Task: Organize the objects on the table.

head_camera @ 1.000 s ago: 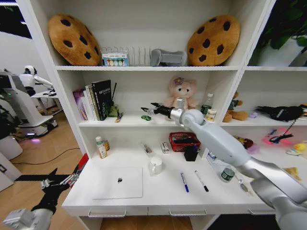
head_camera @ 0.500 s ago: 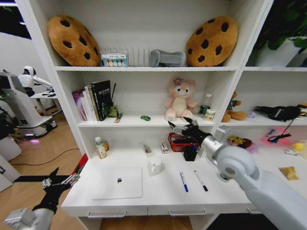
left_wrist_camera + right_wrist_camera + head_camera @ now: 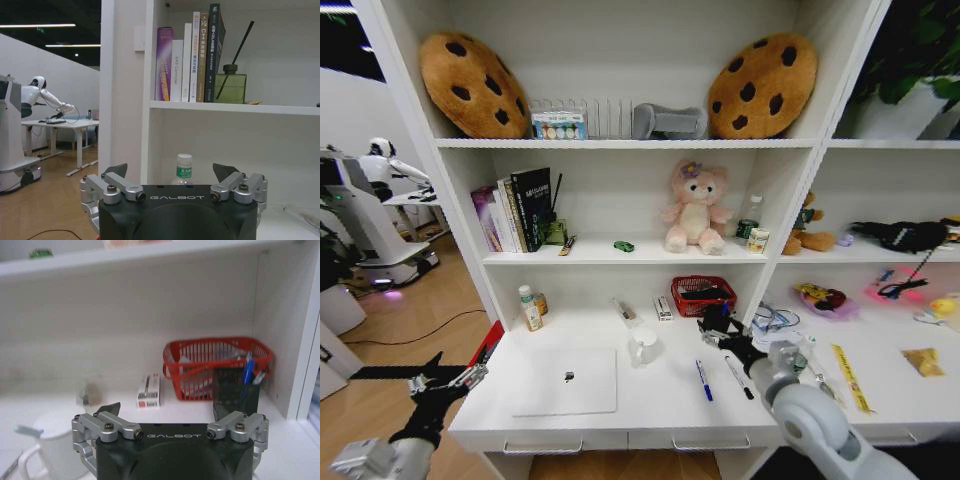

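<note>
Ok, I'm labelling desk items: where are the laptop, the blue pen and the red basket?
silver laptop [image 3: 566, 382], head view, middle of its closed lid.
blue pen [image 3: 704, 381], head view, mid-barrel.
red basket [image 3: 218, 360], right wrist view, front wall.

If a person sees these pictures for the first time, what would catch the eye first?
Probably the two cookie-shaped cushions on the top shelf, and the pink plush toy on the shelf below. Lower down, the silver laptop lies closed on the white table, and the right gripper, open, hovers above the blue pen and marker.
</note>
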Tool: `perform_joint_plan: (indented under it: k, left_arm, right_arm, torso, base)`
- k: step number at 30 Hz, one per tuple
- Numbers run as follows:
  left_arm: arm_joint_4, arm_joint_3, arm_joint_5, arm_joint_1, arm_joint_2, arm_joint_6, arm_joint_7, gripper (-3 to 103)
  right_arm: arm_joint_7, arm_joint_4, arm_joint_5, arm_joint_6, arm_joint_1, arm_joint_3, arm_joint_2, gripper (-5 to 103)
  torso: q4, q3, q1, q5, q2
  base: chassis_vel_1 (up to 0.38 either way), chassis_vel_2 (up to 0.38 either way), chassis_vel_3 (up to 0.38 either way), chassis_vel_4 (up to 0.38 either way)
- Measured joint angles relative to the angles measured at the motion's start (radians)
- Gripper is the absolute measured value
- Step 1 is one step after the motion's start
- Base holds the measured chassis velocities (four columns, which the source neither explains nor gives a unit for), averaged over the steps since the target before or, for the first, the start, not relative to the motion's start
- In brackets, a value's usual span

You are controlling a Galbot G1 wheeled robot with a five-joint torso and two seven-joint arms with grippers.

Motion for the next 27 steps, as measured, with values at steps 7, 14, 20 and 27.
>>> perform_joint_plan:
  k: [7, 14, 20, 27]
  left_arm:
    - [0.002, 0.000, 0.000, 0.002, 0.002, 0.001, -0.002, 97]
    - [0.004, 0.009, 0.004, 0.002, 0.005, 0.001, 0.001, 97]
    - [0.009, 0.009, 0.005, 0.003, 0.010, 0.002, 0.001, 97]
    - [0.019, 0.016, 0.005, 0.000, 0.019, 0.004, 0.002, 97]
  right_arm:
    - [0.031, -0.109, -0.003, -0.017, 0.005, -0.058, 0.034, 100]
    - [0.033, -0.187, -0.023, -0.018, 0.019, -0.112, 0.046, 100]
    - [0.050, -0.223, -0.024, -0.018, 0.059, -0.152, 0.054, 100]
    - [0.066, -0.257, 0.004, -0.020, 0.117, -0.186, 0.054, 99]
  torso:
    - [0.0001, 0.000, 0.000, -0.0001, 0.000]
    - [-0.0002, 0.000, 0.000, 0.0001, 0.000]
    - [0.0000, 0.000, 0.000, 0.0001, 0.000]
    - [0.0000, 0.000, 0.000, 0.0001, 0.000]
  base:
    - [0.000, 0.000, 0.000, 0.000]
    - [0.000, 0.000, 0.000, 0.000]
    - [0.000, 0.000, 0.000, 0.000]
    - [0.000, 0.000, 0.000, 0.000]
